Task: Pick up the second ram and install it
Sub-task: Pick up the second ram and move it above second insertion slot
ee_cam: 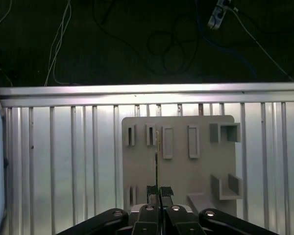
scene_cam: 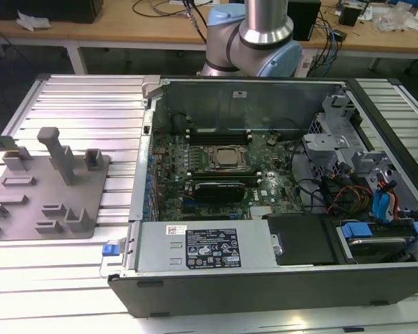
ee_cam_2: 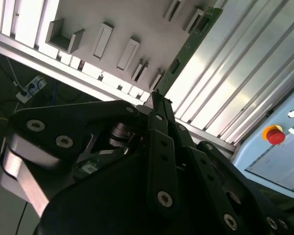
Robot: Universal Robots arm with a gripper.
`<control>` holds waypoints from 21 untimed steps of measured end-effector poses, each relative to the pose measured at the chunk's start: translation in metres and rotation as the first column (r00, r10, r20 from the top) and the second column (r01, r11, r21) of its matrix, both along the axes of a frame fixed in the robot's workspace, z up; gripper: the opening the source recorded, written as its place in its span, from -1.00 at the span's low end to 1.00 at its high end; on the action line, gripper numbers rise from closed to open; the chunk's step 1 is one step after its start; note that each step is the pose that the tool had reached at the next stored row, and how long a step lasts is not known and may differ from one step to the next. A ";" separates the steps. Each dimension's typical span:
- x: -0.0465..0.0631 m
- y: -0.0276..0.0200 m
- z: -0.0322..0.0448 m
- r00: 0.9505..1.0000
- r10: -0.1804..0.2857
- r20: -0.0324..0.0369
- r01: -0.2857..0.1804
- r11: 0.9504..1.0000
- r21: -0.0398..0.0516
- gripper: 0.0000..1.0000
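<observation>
Clearly the fingers (ee_cam: 167,192) of the gripper (ee_cam: 159,192) are pinched shut on one end of the second ram (ee_cam: 158,156). It is a thin green stick, seen edge-on, reaching out over the gray holder plate (ee_cam: 206,161) on the ribbed table (ee_cam: 63,166). Held by so little, I reckon it could twist or slip in the pinch and meet the slots in the open computer (scene_cam: 265,285) crooked.
</observation>
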State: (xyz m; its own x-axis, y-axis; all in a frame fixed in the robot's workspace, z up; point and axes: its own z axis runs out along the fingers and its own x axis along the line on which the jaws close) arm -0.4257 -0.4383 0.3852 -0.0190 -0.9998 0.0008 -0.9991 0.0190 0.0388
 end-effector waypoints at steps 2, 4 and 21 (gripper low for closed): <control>0.000 0.0000 0.0040 1.000 0.000 0.000 0.000 1.000 0.000 -0.81; 0.000 0.0000 0.0104 1.000 0.000 0.000 0.000 1.000 0.000 -0.81; 0.000 0.0000 0.0502 1.000 0.000 0.000 0.000 1.000 0.001 -0.81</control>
State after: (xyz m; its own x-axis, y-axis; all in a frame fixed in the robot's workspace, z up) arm -0.4256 -0.4384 0.4354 -0.0190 -0.9998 0.0000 -0.9991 0.0189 0.0387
